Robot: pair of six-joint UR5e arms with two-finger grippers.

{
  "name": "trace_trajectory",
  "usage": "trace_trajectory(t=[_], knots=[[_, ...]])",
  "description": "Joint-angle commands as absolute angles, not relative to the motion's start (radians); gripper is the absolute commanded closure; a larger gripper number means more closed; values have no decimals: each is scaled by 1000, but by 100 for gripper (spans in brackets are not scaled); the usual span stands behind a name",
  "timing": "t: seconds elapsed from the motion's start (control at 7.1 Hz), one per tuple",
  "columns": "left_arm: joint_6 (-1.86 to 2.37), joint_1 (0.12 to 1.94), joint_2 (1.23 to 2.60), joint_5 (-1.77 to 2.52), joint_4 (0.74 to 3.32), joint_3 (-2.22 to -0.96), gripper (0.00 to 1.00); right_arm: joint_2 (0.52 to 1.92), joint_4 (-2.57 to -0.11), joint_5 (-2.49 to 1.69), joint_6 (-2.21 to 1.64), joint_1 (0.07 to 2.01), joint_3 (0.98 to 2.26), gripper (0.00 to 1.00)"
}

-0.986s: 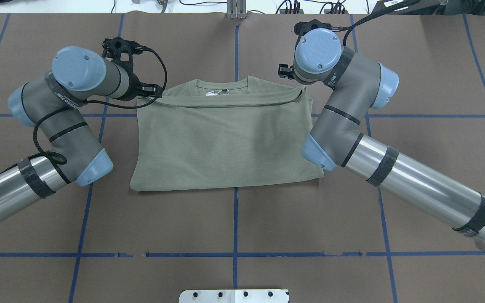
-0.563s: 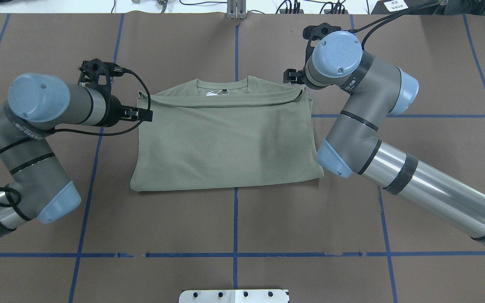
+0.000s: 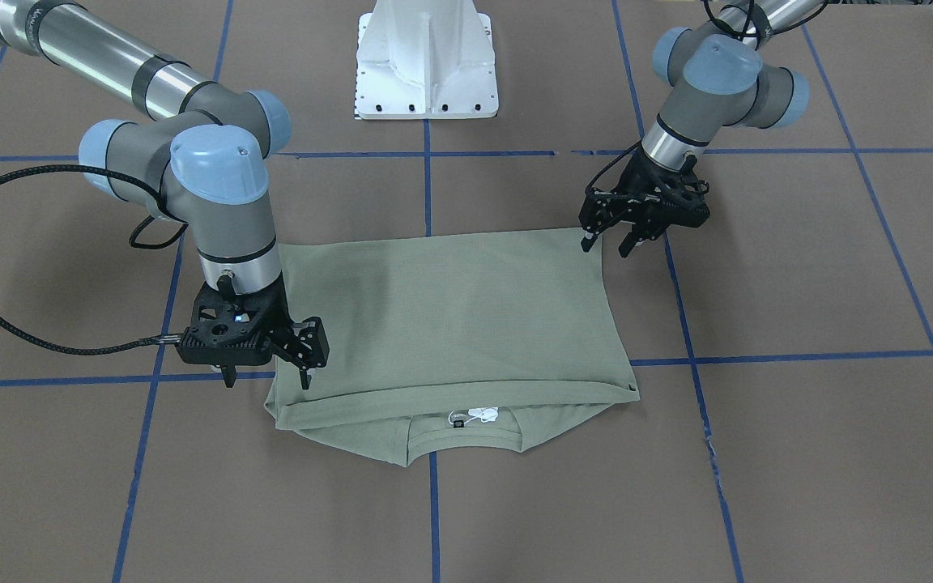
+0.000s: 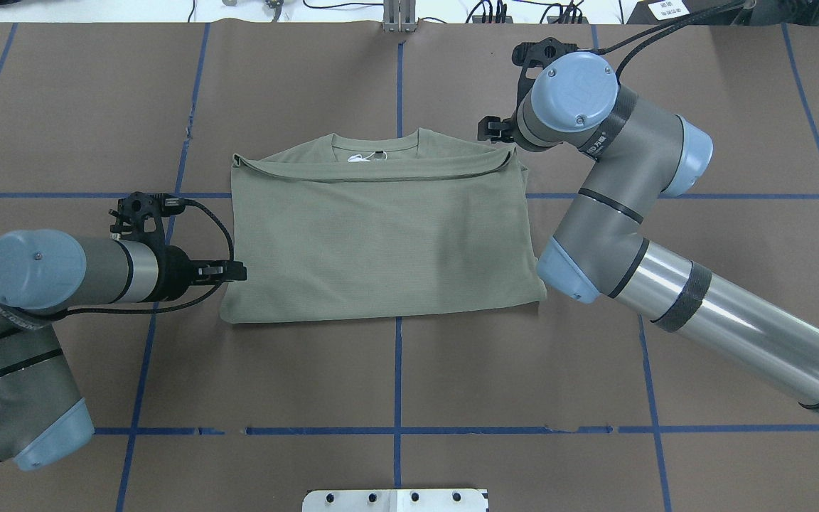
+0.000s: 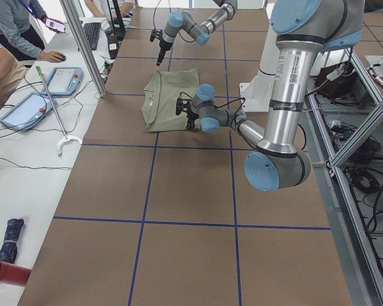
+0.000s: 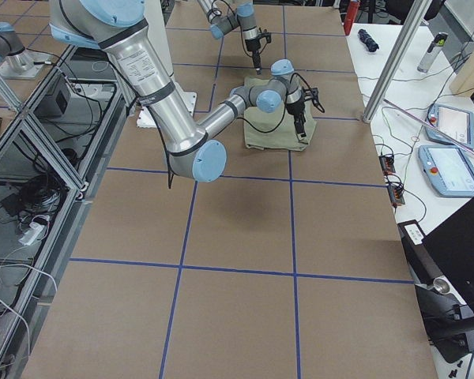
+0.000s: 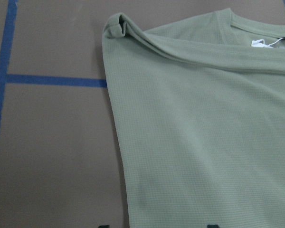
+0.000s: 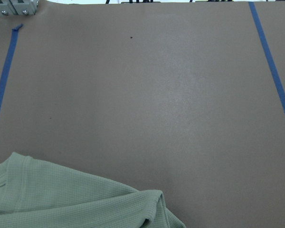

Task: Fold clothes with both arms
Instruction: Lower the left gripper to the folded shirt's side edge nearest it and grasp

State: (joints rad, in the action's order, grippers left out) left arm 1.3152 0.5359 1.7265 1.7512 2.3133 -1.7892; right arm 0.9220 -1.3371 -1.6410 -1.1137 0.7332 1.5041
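flanking the shirt [image 4: 381, 242], left tool [image 3: 604, 248] and right tool [image 3: 266, 382] gape.

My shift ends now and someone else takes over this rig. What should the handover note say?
Left gripper: open, empty, at the near left corner of the shirt.
Right gripper: open, empty, over its far right corner.
Done: shirt lies flat on the table, folded in half, neck tag showing.
Left: probably another fold, side to side.
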Motion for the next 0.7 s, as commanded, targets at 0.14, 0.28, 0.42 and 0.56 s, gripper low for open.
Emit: trace_trajectory(t=[0.14, 0.28, 0.42, 0.56], knots=[[1367, 465, 1717, 1720, 2347, -1786, 29, 927, -1338, -1641, -1114, 733, 1516, 0], [1374, 457, 1718, 1718, 2347, -1784, 33, 927, -1338, -1641, -1114, 733, 1517, 0], [1377, 456, 1717, 1712, 2347, -1783, 35, 927, -1338, -1641, -1114, 733, 1517, 0], [1376, 454, 1713, 1704, 2347, -1781, 35, 927, -1336, -1641, -1114, 733, 1519, 0]])
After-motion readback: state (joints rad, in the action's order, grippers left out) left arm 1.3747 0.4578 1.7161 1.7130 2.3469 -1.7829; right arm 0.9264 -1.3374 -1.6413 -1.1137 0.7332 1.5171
